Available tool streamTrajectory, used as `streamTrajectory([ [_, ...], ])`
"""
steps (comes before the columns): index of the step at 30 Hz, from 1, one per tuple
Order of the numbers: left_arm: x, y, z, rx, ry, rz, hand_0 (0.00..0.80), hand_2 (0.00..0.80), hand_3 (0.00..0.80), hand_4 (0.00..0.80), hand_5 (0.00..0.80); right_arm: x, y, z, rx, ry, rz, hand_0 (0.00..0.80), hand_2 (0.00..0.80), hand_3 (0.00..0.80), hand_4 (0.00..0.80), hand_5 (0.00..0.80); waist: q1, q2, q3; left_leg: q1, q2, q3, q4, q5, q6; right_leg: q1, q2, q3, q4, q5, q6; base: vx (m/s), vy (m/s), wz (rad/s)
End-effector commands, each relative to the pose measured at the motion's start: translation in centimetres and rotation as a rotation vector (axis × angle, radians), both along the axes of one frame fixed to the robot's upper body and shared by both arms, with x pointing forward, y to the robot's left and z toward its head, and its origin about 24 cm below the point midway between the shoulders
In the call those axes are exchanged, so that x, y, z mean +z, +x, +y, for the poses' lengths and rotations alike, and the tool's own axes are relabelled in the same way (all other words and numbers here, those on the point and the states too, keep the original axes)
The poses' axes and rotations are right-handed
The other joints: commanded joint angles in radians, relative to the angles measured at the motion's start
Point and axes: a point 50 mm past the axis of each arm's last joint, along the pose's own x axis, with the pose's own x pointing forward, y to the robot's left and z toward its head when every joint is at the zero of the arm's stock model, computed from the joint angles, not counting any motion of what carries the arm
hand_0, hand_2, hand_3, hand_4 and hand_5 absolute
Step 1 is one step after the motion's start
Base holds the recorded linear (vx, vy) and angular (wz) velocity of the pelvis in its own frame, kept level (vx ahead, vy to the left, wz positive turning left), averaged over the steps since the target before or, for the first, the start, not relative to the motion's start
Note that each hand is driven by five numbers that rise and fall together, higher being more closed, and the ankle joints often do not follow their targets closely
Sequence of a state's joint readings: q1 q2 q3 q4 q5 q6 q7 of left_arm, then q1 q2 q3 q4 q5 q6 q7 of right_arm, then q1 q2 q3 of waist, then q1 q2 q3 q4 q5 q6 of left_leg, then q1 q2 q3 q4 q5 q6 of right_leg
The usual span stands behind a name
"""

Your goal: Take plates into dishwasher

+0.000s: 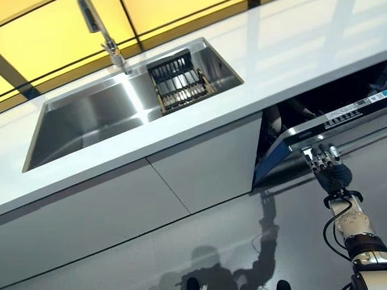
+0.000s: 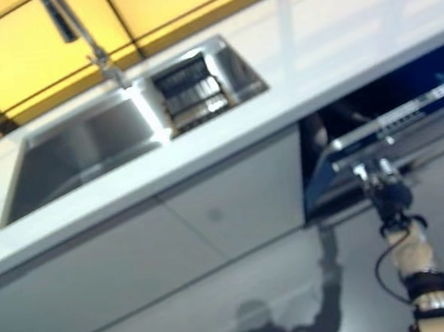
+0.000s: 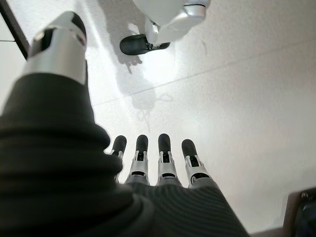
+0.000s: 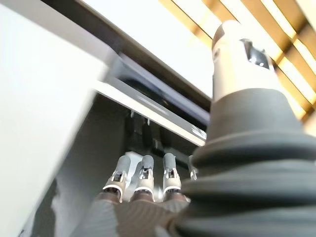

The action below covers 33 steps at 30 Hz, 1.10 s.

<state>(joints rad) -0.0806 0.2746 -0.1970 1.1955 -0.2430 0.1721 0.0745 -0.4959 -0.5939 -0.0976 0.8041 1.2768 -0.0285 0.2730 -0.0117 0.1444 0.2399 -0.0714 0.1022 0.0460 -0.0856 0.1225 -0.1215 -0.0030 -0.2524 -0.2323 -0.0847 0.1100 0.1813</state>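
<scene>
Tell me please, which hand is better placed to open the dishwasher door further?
Probably the right hand: its straight fingers reach up at the top edge of the partly open dishwasher door. The left hand hangs open over the floor, away from the door.

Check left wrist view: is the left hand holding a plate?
No, the left hand has straight fingers with only bare floor past them, and no plate is in it.

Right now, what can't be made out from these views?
- Plates: none shows in any view; the rack in the sink is too small to tell its contents.
- Dishwasher inside: dark, cut off by the head views' right edge and hidden behind its partly open door.
- Right hand: at the door's top edge; grip unclear.
- Left hand: only in its wrist view, over bare floor.
</scene>
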Motion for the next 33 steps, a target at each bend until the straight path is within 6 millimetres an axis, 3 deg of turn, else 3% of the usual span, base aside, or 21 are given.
streamTrajectory([
  [1, 0.7, -0.1, 2.7, -0.064, 0.135, 0.058, 0.0, 0.0, 0.0, 0.0, 0.0, 0.7, 1.2, 0.5, 0.026, -0.055, 0.026, 0.0, 0.0, 0.0, 0.0, 0.0, 0.036, -0.074, -0.041, 0.065, -0.006, 0.05, 0.007, -0.05, 0.025, -0.005, -0.012, 0.031, 0.09, -0.047, -0.032, 0.094, -0.04, 0.06],
  [11, 0.1, -2.3, 2.8, -0.017, 0.128, 0.109, 0.0, 0.0, 0.0, 0.0, 0.0, -9.7, -4.9, 0.5, 0.042, -0.204, 0.519, 0.0, 0.0, 0.0, 0.0, 0.0, 0.035, -0.129, -0.104, 0.108, 0.025, 0.058, 0.003, -0.055, 0.021, 0.064, 0.022, 0.024, 0.046, -0.046, -0.038, 0.077, 0.004, 0.07],
  [12, 0.0, -2.7, 2.7, -0.008, 0.12, 0.121, 0.0, 0.0, 0.0, 0.0, 0.0, -11.7, -6.5, 0.8, 0.073, -0.236, 0.615, 0.0, 0.0, 0.0, 0.0, 0.0, 0.034, -0.139, -0.117, 0.116, 0.031, 0.062, 0.001, -0.054, 0.02, 0.074, 0.027, 0.024, 0.036, -0.042, -0.038, 0.065, 0.036, 0.04],
  [16, -0.3, -3.2, 2.2, 0.018, 0.101, 0.139, 0.0, 0.0, 0.0, 0.0, 0.0, -15.1, -9.6, 1.9, 0.136, -0.304, 0.791, 0.0, 0.0, 0.0, 0.0, 0.0, 0.031, -0.157, -0.136, 0.129, 0.038, 0.073, -0.002, -0.051, 0.018, 0.089, 0.036, 0.024, 0.015, -0.03, -0.036, 0.039, 0.036, -0.01],
  [20, -0.6, -3.3, 1.3, 0.045, 0.076, 0.15, 0.0, 0.0, 0.0, 0.0, 0.0, -19.8, -14.3, 5.1, 0.297, -0.37, 1.043, 0.0, 0.0, 0.0, 0.0, 0.0, 0.034, -0.175, -0.165, 0.142, 0.043, 0.08, -0.002, -0.054, 0.018, 0.105, 0.041, 0.02, 0.01, -0.029, -0.035, 0.024, 0.044, -0.02],
  [21, -0.6, -3.3, 1.3, 0.045, 0.076, 0.15, 0.0, 0.0, 0.0, 0.0, 0.0, -19.8, -14.3, 5.1, 0.298, -0.37, 1.043, 0.0, 0.0, 0.0, 0.0, 0.0, 0.034, -0.176, -0.165, 0.142, 0.043, 0.079, -0.002, -0.054, 0.018, 0.106, 0.041, 0.02, 0.01, -0.029, -0.035, 0.0, 0.0, 0.0],
  [25, -0.8, -3.1, 0.3, 0.038, 0.065, 0.157, 0.0, 0.0, 0.0, 0.0, 0.0, -22.4, -17.2, 9.2, 0.473, -0.436, 1.154, 0.0, 0.0, 0.0, 0.0, 0.0, 0.048, -0.182, -0.183, 0.154, 0.036, 0.064, -0.002, -0.059, 0.025, 0.128, 0.039, 0.005, 0.016, -0.038, -0.037, 0.027, 0.033, 0.01],
  [33, -1.2, -3.3, -1.2, -0.043, 0.057, 0.194, 0.0, 0.0, 0.0, 0.0, 0.0, -23.9, -19.5, 12.7, 0.594, -0.384, 1.206, 0.0, 0.0, 0.0, 0.0, 0.0, 0.06, -0.178, -0.198, 0.168, 0.022, 0.04, -0.002, -0.068, 0.037, 0.148, 0.032, -0.008, 0.034, -0.054, -0.034, 0.027, 0.045, 0.03],
])
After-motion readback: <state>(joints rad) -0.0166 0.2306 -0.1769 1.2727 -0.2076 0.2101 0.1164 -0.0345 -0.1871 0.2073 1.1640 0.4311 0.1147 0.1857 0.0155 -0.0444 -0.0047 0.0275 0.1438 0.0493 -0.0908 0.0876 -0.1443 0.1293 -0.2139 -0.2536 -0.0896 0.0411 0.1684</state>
